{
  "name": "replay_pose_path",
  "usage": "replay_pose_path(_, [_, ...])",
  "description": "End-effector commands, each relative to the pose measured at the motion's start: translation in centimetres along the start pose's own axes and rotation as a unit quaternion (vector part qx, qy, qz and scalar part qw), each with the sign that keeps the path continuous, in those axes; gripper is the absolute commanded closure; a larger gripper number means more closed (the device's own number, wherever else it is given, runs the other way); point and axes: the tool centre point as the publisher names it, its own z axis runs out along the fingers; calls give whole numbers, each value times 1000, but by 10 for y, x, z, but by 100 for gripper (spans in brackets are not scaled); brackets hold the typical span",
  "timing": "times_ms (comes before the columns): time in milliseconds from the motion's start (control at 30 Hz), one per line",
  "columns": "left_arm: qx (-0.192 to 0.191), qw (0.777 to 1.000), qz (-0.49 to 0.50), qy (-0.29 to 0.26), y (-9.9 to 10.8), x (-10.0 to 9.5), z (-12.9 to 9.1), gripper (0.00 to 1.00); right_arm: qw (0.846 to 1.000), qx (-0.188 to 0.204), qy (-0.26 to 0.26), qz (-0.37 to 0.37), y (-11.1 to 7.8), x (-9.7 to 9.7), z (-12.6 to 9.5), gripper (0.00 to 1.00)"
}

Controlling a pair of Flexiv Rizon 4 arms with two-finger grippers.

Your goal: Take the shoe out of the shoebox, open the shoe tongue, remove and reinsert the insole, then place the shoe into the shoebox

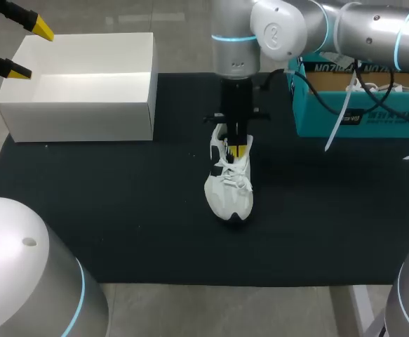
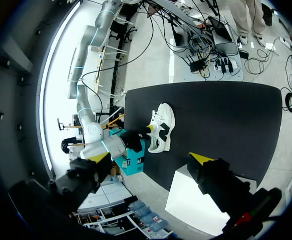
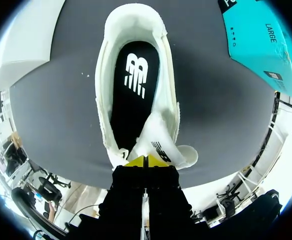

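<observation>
A white sneaker (image 1: 229, 186) stands upright on the black mat (image 1: 120, 210), toe toward the near edge. My right gripper (image 1: 240, 149) hangs at a slight tilt over its opening. In the right wrist view the yellow tips are shut together (image 3: 146, 161) at the edge of the raised tongue (image 3: 161, 146); I see no fabric between them. The black insole (image 3: 135, 75) lies flat inside the shoe. My left gripper (image 1: 29, 50) stays open and empty above the white box (image 1: 78, 105) at the far left, and the left wrist view takes in the sneaker (image 2: 161, 129) from a distance.
A teal shoebox (image 1: 351, 116) stands at the mat's back right, with cables and a white strap hanging over it. The white box is open at the top and nothing shows inside it. Bare mat surrounds the shoe on all sides.
</observation>
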Motion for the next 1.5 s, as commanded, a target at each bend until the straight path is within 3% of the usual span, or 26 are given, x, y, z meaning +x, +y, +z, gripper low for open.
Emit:
replay_pose_path(33, [2,1000,0,2,2,-1,0,0,1000,-4,-10,0,-1,1,-8,100])
replay_pose_path(333, [2,1000,0,2,2,-1,0,0,999,-6,-26,30,-39,-15,-21,100])
replay_pose_path(467, [2,1000,0,2,2,-1,0,0,998,5,-37,43,-45,-20,-17,100])
replay_pose_path(600, [2,1000,0,2,2,-1,0,0,997,13,-51,52,-40,-20,-8,100])
replay_pose_path(800, [2,1000,0,2,2,-1,0,0,999,3,-29,41,-22,-17,0,100])
replay_pose_path(1133, [2,1000,0,2,2,-1,0,0,1000,-7,-21,20,0,-8,-2,100])
replay_pose_path(1500, [2,1000,0,2,2,-1,0,0,1000,-7,-24,4,10,-2,-4,100])
